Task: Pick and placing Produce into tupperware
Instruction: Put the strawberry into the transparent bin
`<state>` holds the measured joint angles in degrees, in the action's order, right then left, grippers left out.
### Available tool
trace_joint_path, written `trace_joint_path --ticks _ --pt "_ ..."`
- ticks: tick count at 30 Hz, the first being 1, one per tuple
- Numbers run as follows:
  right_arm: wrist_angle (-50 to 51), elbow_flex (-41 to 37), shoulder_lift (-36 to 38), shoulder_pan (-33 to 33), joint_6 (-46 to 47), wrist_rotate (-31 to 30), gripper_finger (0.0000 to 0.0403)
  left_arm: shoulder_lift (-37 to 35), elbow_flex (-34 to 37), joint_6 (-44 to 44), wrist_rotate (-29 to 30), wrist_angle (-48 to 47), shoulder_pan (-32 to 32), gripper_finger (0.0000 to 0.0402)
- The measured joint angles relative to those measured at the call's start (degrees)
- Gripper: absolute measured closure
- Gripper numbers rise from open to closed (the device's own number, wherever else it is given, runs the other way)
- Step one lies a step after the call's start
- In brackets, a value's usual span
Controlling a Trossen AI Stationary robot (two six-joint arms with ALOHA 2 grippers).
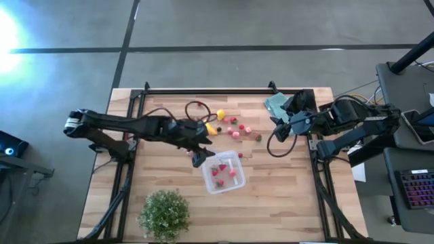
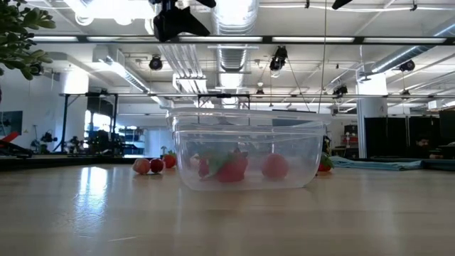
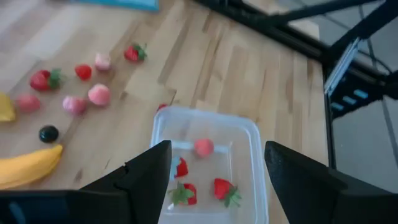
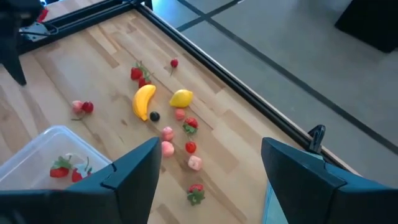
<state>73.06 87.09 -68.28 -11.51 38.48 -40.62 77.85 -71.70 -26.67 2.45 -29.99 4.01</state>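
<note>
The clear tupperware (image 1: 224, 173) stands on its base on the table, holding several red and pink berries (image 3: 203, 147). My left gripper (image 1: 199, 159) hovers open and empty above the box's left edge; in the left wrist view its fingers frame the tupperware (image 3: 249, 134). More produce lies beyond the box toward the far edge: a banana (image 1: 211, 127), a lemon (image 1: 220, 114), and red, pink and dark berries (image 1: 235, 127). My right gripper (image 1: 277, 130) waits open and empty to the right of the produce, which shows in its wrist view as the banana (image 4: 143, 101) and lemon (image 4: 181, 98).
A bushy green plant (image 1: 164, 213) stands near the table's near edge, left of the box. A teal folded cloth (image 1: 275, 103) lies at the far right, beside the right arm. A dark cable loop (image 1: 196, 108) is part of my left arm. Bare wood lies right of the box.
</note>
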Motion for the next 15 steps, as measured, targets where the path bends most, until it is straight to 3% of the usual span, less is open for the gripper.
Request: trace_joint_path --ticks 5,15 --pt "-0.03 0.0 -0.51 0.79 1.84 0.07 0.0135 -1.69 0.04 1.81 4.13 -1.39 -1.86 0.0157" --pt "-4.33 0.0 -0.51 0.81 2.03 0.04 0.0135 -1.92 0.09 5.95 3.84 -4.1 -9.87 0.0157"
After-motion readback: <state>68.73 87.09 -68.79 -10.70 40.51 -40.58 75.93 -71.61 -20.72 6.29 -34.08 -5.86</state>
